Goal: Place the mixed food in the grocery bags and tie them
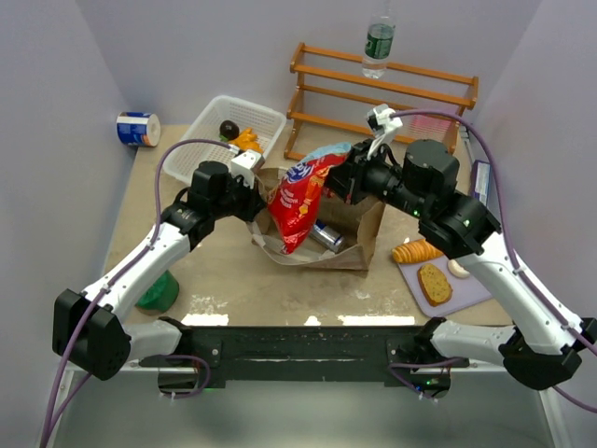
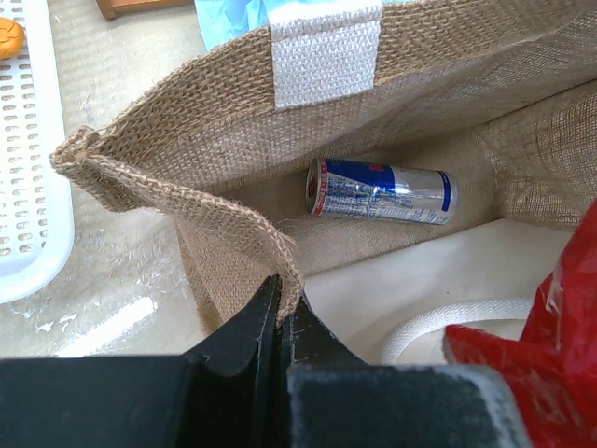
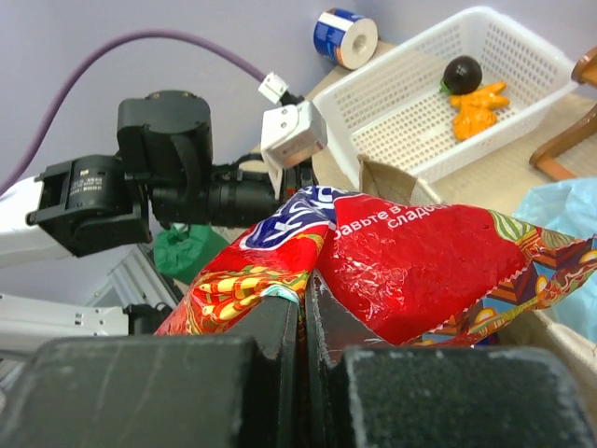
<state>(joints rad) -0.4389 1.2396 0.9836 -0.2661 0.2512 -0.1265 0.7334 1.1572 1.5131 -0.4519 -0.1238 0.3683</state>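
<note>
our left claw (image 2: 280, 303) is clenched on the rim of the brown bag (image 2: 187, 131), propping its mouth open. our right claw (image 3: 303, 303) grips the red crisp packet (image 3: 410, 261) just above it. we should lower the packet deep, beside the soda can (image 2: 381, 190), before letting go.

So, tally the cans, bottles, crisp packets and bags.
Can: 1, soda can
Bottle: 1
Crisp packet: 1
Bags: 2, brown bag and blue bag
Total: 5
</note>
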